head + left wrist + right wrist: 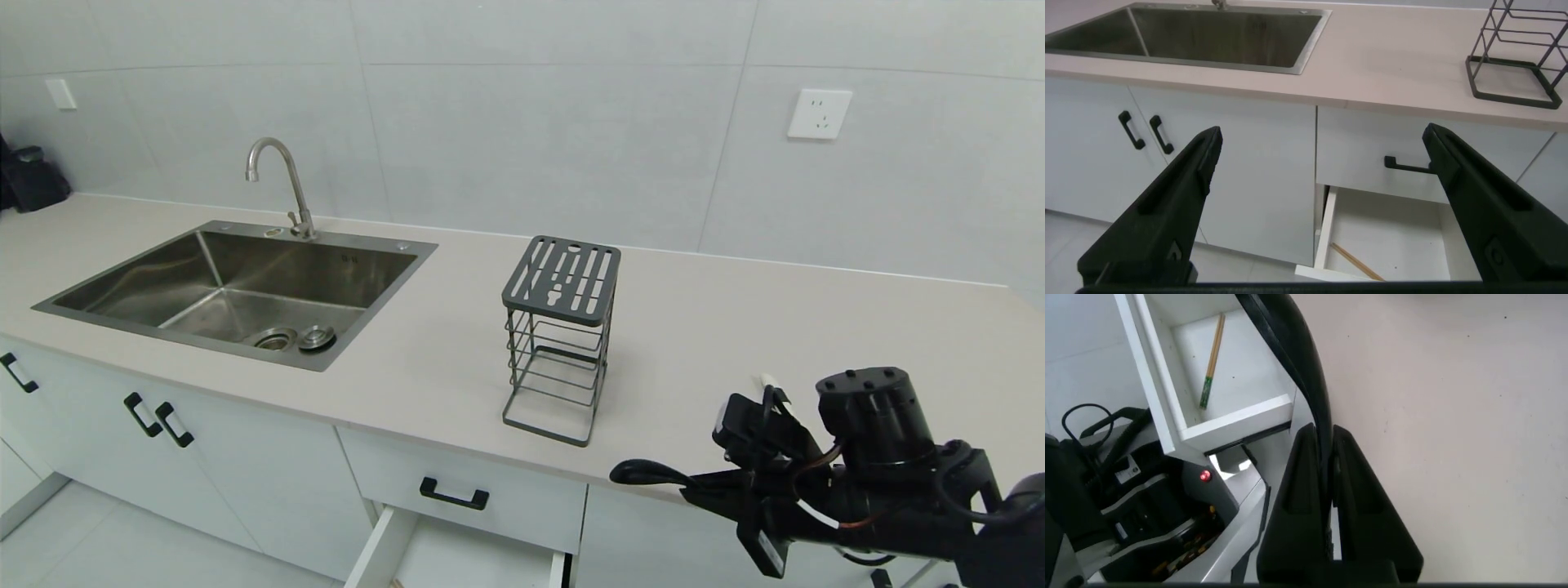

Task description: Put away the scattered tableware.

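Note:
My right gripper (739, 490) is shut on a slim black utensil (653, 474) whose rounded end sticks out to the left, over the counter's front edge. In the right wrist view the fingers (1360, 498) clamp that black utensil (1290, 351) above the pale counter, beside an open white drawer (1147, 384) holding wooden chopsticks (1212, 359). My left gripper (1323, 135) hangs open with nothing between its fingers, in front of the cabinet, facing the open drawer (1327, 233), where a chopstick (1354, 261) lies.
A dark wire rack (559, 327) stands on the counter (735, 327) right of the steel sink (375, 314) with its faucet (277, 184). Below the counter are cabinet doors with black handles (155, 418) and a shut drawer (455, 492) above the open one (367, 555).

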Available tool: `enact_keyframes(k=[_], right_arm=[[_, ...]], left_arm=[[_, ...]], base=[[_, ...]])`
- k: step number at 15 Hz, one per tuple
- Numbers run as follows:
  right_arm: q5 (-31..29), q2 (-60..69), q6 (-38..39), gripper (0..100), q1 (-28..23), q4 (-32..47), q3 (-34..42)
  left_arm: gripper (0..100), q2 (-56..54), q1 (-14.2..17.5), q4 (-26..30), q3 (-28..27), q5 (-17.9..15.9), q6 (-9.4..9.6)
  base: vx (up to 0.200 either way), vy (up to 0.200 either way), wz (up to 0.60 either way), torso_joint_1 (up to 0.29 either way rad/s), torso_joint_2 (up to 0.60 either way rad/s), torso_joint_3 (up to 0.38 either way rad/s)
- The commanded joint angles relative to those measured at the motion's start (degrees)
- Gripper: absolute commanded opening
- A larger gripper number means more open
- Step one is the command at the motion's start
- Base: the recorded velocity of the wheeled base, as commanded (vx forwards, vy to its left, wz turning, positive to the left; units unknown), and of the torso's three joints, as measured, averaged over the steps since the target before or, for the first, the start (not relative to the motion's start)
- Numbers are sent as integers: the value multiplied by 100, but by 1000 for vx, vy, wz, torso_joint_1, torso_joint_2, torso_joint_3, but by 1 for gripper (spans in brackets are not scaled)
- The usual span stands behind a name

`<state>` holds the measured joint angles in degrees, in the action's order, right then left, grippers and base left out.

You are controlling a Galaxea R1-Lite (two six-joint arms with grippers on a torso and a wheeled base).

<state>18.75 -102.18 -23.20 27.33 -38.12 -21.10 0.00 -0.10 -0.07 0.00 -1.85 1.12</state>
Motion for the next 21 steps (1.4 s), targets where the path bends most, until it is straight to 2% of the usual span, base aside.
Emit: enact_keyframes(k=[1, 5, 11, 12, 15, 17, 21], right_arm=[[6, 111, 0, 0, 176, -2, 1], [-29, 111, 44, 0, 914, -2, -52], [-29, 111, 228, 0, 1152, -20, -166], [-47, 111, 421, 0, 1240, -46, -210], [-600, 93, 1661, 0, 1591, -336, -368], [-855, 84, 2109, 0, 1802, -336, -377], [-1005, -109, 2373, 0, 2250, -319, -377]], left_arm=[[100, 0, 1, -1, 0, 1, 2], [100, 0, 1, -1, 0, 1, 2], [100, 0, 1, -1, 0, 1, 2], [100, 0, 1, -1, 0, 1, 2], [100, 0, 1, -1, 0, 1, 2], [100, 0, 1, -1, 0, 1, 2], [100, 0, 1, -1, 0, 1, 2]], base=[[0, 0, 0, 0, 0, 0], [0, 0, 0, 0, 0, 0], [0, 0, 0, 0, 0, 0], [0, 0, 0, 0, 0, 0], [0, 0, 0, 0, 0, 0], [0, 0, 0, 0, 0, 0], [0, 0, 0, 0, 0, 0]])
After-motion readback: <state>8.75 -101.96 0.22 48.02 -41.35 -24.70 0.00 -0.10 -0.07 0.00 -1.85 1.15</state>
